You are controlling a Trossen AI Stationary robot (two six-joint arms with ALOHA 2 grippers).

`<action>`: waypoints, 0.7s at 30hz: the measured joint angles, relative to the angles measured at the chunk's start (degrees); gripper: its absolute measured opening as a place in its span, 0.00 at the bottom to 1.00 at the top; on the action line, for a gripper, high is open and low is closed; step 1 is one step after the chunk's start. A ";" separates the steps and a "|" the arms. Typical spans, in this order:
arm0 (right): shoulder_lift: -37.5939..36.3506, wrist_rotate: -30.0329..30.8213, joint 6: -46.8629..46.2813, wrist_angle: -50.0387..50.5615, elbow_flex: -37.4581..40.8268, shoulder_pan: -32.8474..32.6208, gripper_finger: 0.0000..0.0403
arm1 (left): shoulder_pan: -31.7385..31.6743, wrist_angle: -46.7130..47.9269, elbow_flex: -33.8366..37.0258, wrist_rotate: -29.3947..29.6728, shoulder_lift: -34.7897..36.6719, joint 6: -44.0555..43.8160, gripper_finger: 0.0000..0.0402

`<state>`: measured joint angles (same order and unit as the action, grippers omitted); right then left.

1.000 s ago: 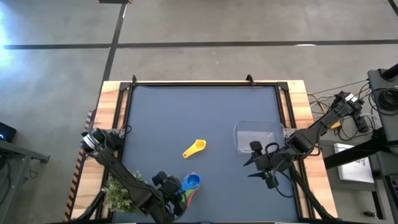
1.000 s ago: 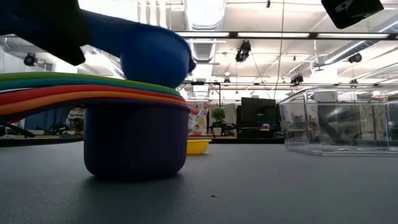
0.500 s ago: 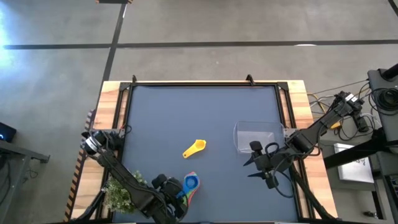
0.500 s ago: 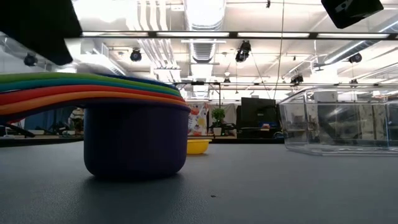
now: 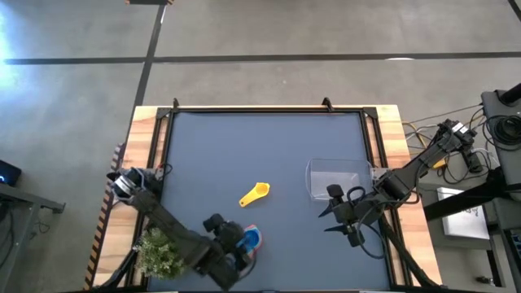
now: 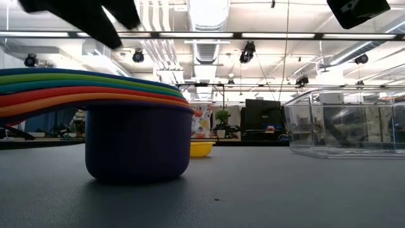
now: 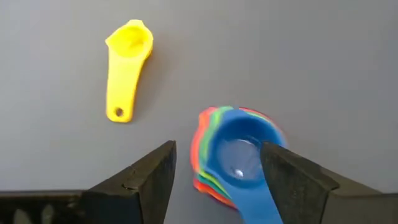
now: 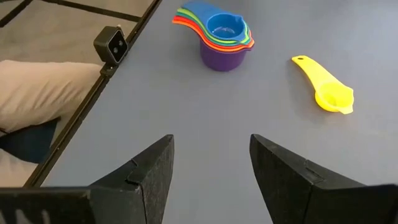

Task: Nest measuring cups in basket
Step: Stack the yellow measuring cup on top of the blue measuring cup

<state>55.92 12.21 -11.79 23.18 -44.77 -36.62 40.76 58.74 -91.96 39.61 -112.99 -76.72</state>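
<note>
I am finding nothing readable anywhere I am looking: no text, label, brand, number or sign.
</note>
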 joint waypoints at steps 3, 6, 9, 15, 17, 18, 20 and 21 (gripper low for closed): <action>0.00 0.00 0.44 -0.02 0.00 0.00 0.49 | -3.70 -0.14 0.59 -2.08 0.00 4.58 0.52; 0.00 0.00 0.39 -0.02 0.00 0.00 0.49 | -7.51 -0.48 0.61 -3.19 0.21 10.85 0.51; 0.00 -0.02 -0.09 0.00 0.00 0.00 0.49 | -10.89 -0.68 0.65 -3.67 0.65 15.94 0.51; 0.00 -0.07 -0.22 0.05 0.00 0.00 0.49 | -16.89 -3.25 2.19 -6.76 2.08 23.74 0.51; 0.00 -0.09 -0.36 0.06 0.00 0.00 0.49 | -18.72 -7.77 5.28 -8.34 3.49 26.79 0.51; 0.00 -0.11 -0.65 0.05 0.00 0.00 0.49 | -19.54 -10.44 7.34 -8.99 4.52 27.86 0.51; 0.00 -0.13 -1.02 0.04 0.00 0.00 0.49 | -21.01 -16.15 12.47 -9.41 7.25 28.78 0.51; 0.00 -0.13 -1.12 0.11 0.00 0.00 0.49 | -21.65 -19.34 15.36 -9.83 8.81 28.85 0.51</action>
<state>55.92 12.08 -12.91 23.29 -44.77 -36.62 19.11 39.41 -76.60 29.79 -104.18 -47.87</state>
